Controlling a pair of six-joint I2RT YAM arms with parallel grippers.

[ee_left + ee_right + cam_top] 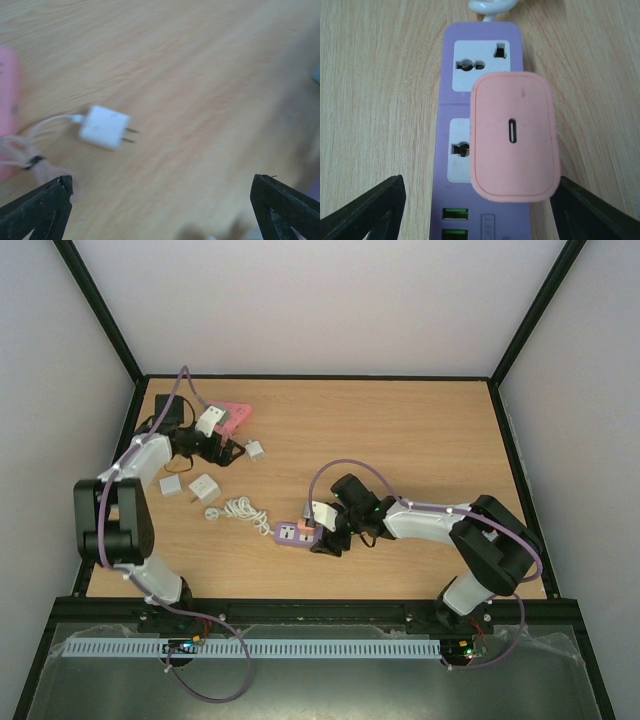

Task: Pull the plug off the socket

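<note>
Right wrist view: right gripper (477, 182) has its jaws apart, straddling the pink plug (512, 135), which sits in the near outlet of the purple power strip (482, 31). The right finger may touch the plug's edge, hard to say; the left finger is clear. The strip's long axis runs straight away from the fingers. The right arm is nearer. The left gripper (160, 200), spread wide, hangs over a white charger (105, 127), well apart.
</note>
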